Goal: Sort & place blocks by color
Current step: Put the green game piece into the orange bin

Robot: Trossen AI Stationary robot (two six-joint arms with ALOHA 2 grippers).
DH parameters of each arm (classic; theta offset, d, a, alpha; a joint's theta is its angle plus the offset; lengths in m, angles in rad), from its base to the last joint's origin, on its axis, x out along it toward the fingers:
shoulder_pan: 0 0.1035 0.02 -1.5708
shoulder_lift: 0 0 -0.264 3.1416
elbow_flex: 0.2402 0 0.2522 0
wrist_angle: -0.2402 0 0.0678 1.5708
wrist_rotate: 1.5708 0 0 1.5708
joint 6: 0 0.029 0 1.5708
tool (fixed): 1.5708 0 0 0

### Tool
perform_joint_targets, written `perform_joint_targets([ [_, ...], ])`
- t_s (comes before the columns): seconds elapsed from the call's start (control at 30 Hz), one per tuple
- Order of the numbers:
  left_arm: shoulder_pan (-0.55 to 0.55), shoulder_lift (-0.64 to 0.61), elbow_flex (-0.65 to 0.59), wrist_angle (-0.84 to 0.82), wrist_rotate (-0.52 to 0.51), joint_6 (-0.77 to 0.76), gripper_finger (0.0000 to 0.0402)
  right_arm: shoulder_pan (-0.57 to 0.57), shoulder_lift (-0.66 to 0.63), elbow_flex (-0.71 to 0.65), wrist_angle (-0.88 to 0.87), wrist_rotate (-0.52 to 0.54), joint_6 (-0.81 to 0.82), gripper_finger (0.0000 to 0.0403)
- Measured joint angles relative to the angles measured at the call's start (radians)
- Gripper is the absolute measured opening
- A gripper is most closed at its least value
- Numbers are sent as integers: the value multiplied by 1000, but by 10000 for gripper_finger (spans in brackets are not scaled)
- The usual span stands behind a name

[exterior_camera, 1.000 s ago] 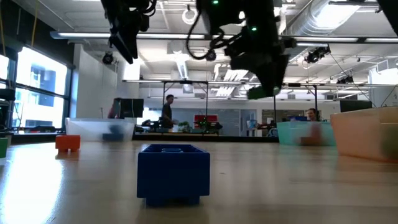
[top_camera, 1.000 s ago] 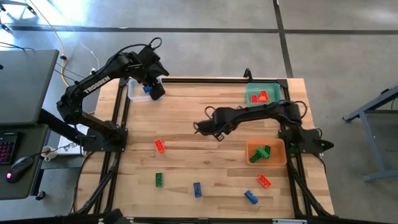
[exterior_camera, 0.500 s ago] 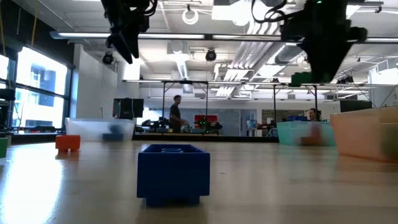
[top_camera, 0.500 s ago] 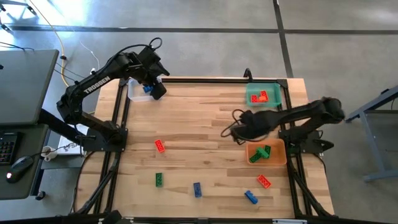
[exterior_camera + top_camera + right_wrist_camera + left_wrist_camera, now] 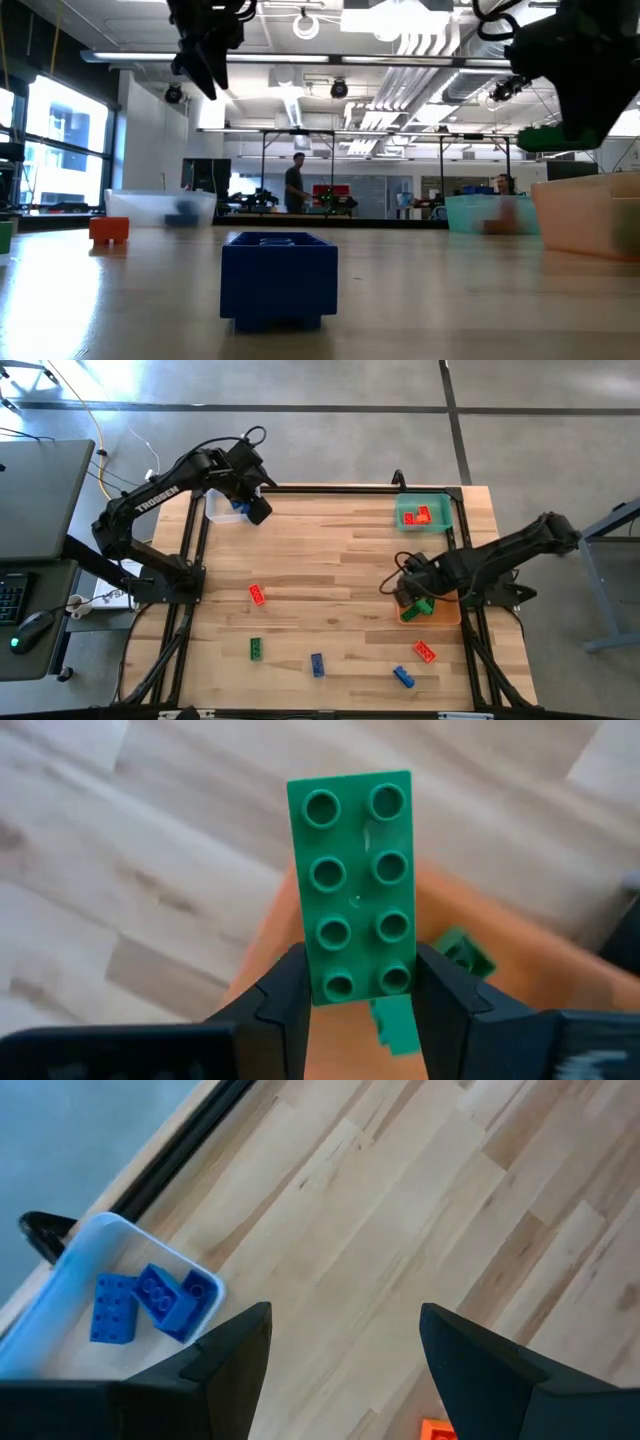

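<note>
The right tool (image 5: 355, 995) pinches a green block (image 5: 355, 885) by one short end, its long axis running straight out ahead of the fingers, and the orange bin (image 5: 447, 616) with its green blocks (image 5: 424, 605) lies directly beneath and just beyond it, so I judge a drop into that bin is the move at hand. The left tool (image 5: 254, 508) hangs spread and empty beside the clear bin (image 5: 70, 1260) of blue blocks (image 5: 150, 1300), while loose blocks lie on the surface (image 5: 330, 550) well away from both.
</note>
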Motion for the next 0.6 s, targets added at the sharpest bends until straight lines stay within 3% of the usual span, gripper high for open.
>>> perform_joint_targets([
  [0.2, -49, 0, 0, 0, -1, -57, 243, 55, -8, -52, 48, -82, 4, 111],
  [0.6, -188, 0, 0, -59, -4, -117, 243, 97, -7, -62, 71, -140, -25, 111],
])
